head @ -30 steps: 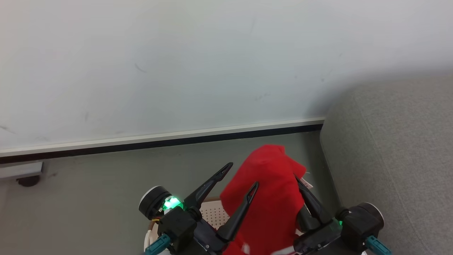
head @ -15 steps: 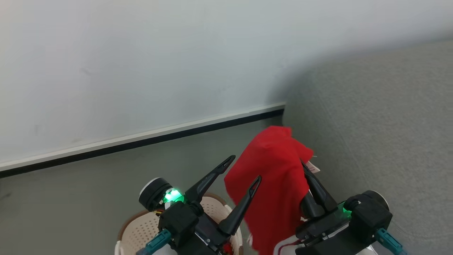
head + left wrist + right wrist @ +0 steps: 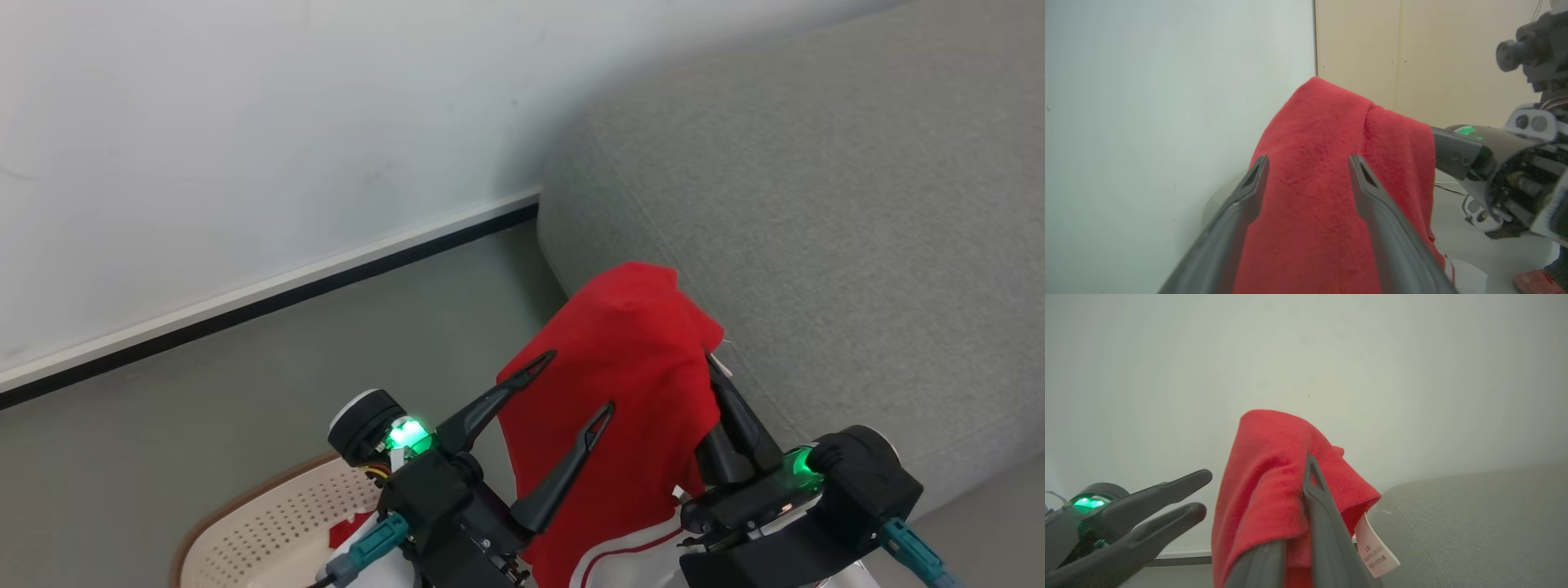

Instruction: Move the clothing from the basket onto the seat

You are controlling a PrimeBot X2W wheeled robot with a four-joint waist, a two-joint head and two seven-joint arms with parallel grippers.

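Count: two claws, one basket, one seat, one red garment lifted clear, plus one small patch of red (image 3: 343, 532) inside the basket; cannot tell whether that patch is a separate garment. Right claw (image 3: 712, 369): fingers pressed together, clamped on the red garment (image 3: 620, 359) near its top fold. In the right wrist view the cloth (image 3: 1265, 469) drapes over and around this claw (image 3: 1306, 465), covering one finger almost fully, with the other dark finger lying against the fabric. A white printed label (image 3: 1376, 547) hangs from the garment on the seat side. The garment hangs in the air above the floor (image 3: 204, 408), its peak in front of the edge of the seat (image 3: 816, 204), not lying on it; its lower part shows a white band (image 3: 629, 555) with a thin red stripe. Left claw (image 3: 580, 380): fingers spread wide apart, holding nothing. In the left wrist view the red cloth (image 3: 1323, 171) shows behind and between the two fingers of this claw (image 3: 1308, 158); cannot tell whether either finger touches it. The right wrist view shows the left claw (image 3: 1203, 493) just beside the cloth, with a gap visible. The basket (image 3: 269, 523), cream, perforated, brown-rimmed, sits on the floor at the lower left, below the left claw. The grey seat (image 3: 1474, 522) stands against the pale wall (image 3: 245, 122), where a skirting board (image 3: 286, 286) meets it.
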